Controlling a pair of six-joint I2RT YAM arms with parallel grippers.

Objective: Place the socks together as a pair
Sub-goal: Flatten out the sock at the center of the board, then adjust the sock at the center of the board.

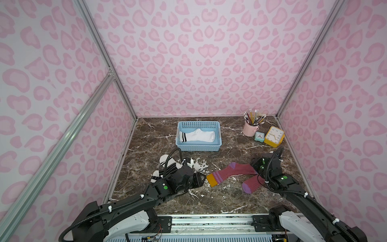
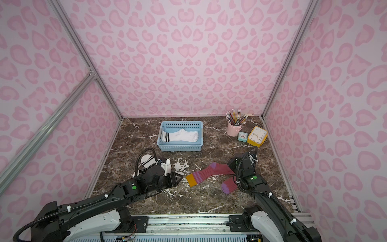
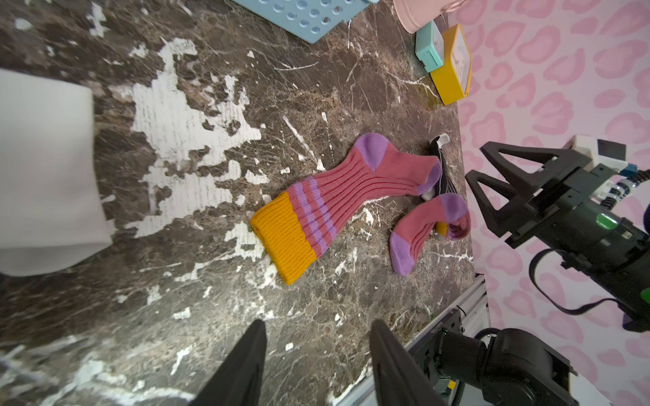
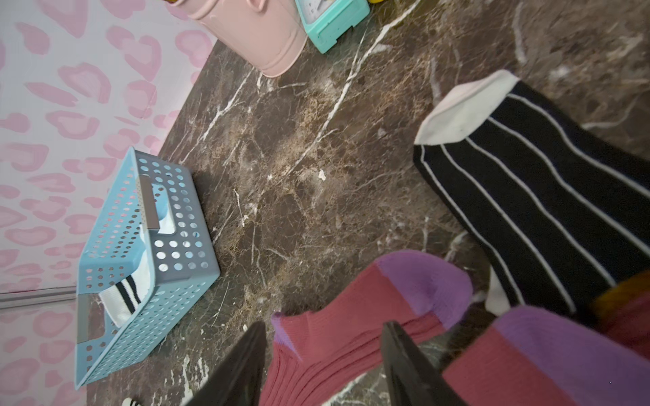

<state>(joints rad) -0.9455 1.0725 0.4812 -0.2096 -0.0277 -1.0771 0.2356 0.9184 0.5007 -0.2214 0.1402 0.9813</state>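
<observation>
a banded sock [image 1: 198, 135] lies in the basket [image 1: 199, 147], behind the ribbed socks [image 1: 228, 172]; pencil cup [image 1: 249, 128] back right.

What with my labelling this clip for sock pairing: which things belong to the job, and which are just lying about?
Job:
flat maroon sock
folded maroon sock
black striped sock
black-and-white sock heap
white banded socks, in the blue basket

Lying about:
pink pencil cup
teal clock
yellow clock
</observation>
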